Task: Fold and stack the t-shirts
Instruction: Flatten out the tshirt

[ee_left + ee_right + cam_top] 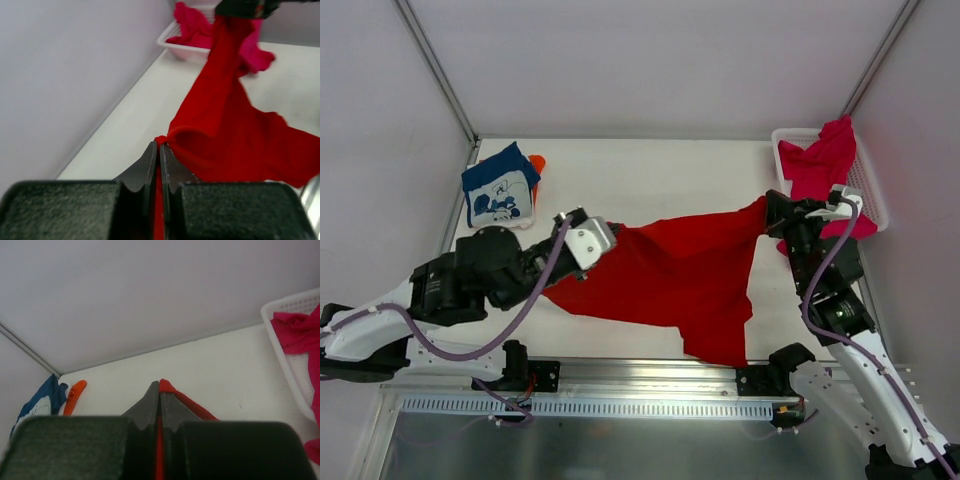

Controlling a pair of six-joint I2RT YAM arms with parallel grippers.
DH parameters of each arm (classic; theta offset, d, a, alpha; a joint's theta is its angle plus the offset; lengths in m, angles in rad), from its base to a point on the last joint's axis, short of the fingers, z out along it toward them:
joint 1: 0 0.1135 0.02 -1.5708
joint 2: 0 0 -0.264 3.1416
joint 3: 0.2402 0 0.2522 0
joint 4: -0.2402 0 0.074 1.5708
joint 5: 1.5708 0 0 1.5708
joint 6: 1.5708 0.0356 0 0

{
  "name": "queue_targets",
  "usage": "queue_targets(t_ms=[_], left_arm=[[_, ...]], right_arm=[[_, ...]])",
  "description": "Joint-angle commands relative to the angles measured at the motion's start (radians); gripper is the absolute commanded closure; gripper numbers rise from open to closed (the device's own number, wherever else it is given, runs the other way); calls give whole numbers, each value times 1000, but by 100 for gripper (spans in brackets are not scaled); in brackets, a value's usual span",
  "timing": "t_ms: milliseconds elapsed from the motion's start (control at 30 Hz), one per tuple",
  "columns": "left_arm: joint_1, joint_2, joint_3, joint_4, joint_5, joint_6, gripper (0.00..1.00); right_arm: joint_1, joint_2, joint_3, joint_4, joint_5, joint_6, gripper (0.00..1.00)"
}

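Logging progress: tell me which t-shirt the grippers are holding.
The plain red t-shirt, stretched between the left gripper and right gripper. The navy printed shirt and orange shirt lie at the far-left corner; the magenta shirt drapes over the basket.

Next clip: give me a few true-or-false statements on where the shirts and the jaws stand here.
1. The left jaws and right jaws are both shut on the red t-shirt. True.
2. The red t-shirt lies folded on the table. False: it is stretched unfolded between the two arms.
3. The pink t-shirt is in the white basket. True.
4. The navy t-shirt sits at the far right. False: it is far left, with the orange t-shirt peeking out beside it.
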Motion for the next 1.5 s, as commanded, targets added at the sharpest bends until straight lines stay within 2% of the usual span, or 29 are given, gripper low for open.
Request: queue_targets(t_ms=[0,33,67,100,133,167,200,233,267,400,467,500,533,600,633,700,767,833,867,933,1033,1067,1100,1133,1200,1233,1400,1467], left_arm=[[82,133,246,-152,467,50,100],[142,161,339,-165,545,50,100],[294,227,380,-166,603,41,100],[364,268,409,-167,700,42,100],[415,308,431,-162,685,50,100],[455,353,439,-135,611,97,100],[473,431,434,-78,460,126,100],[505,472,466,-70,436,134,100],[608,541,495,-73,441,73,100],[826,611,587,-91,572,-44,100],[906,620,667,-133,702,-114,100],[999,620,685,-136,766,-149,100],[1051,620,728,-134,925,-232,100],[1166,628,797,-136,1102,-301,100],[1176,622,810,-134,1268,-327,100],[1172,590,830,-124,1413,-350,100],[1164,565,859,-119,1568,-384,100],[1164,518,857,-117,1665,-403,100],[1161,496,850,-113,1776,-419,100],[1130,412,812,-99,1860,-426,100],[1098,305,779,-76,2006,-438,100],[1071,275,773,-74,2038,-438,100],[1057,243,755,-65,2079,-432,100],[1043,184,745,-62,2090,-430,100],[1027,126,707,-49,2113,-420,100],[1027,82,696,-45,2115,-420,100],[1027,7,623,-36,2095,-398,100],[1027,2,563,-33,2028,-369,100]], right_arm=[[-4,-31,48,173,-105,-174,99],[-6,-27,77,172,-122,-200,99],[-4,-16,95,167,-138,-229,100],[-4,13,115,149,-147,-267,99],[-4,29,150,143,-143,-278,100],[-4,42,163,138,-138,-286,99],[-4,61,175,139,-133,-304,99],[-4,67,196,139,-132,-313,99],[-4,70,209,139,-126,-323,100],[-6,66,290,126,-103,-422,100],[-4,53,369,104,-87,-494,100],[-4,49,397,101,-87,-519,99],[-4,53,426,103,-93,-560,99],[-4,61,514,98,-156,-597,99],[-4,56,546,84,-191,-611,99],[-4,24,594,73,-305,-617,100],[-4,-73,570,154,-301,-639,99],[-6,-153,520,217,-296,-671,99],[-4,-224,514,215,-314,-697,99],[-4,-278,558,169,-377,-689,100],[-6,-335,673,19,-590,-558,100],[-9,-344,690,21,-685,-497,99],[-24,-361,698,44,-731,-359,100],[-35,-368,688,122,-826,-290,100],[-89,-376,677,205,-891,-100,99],[-114,-375,681,254,-920,-58,99],[-295,-382,688,277,-804,25,99],[-341,-373,662,264,-729,21,100]])
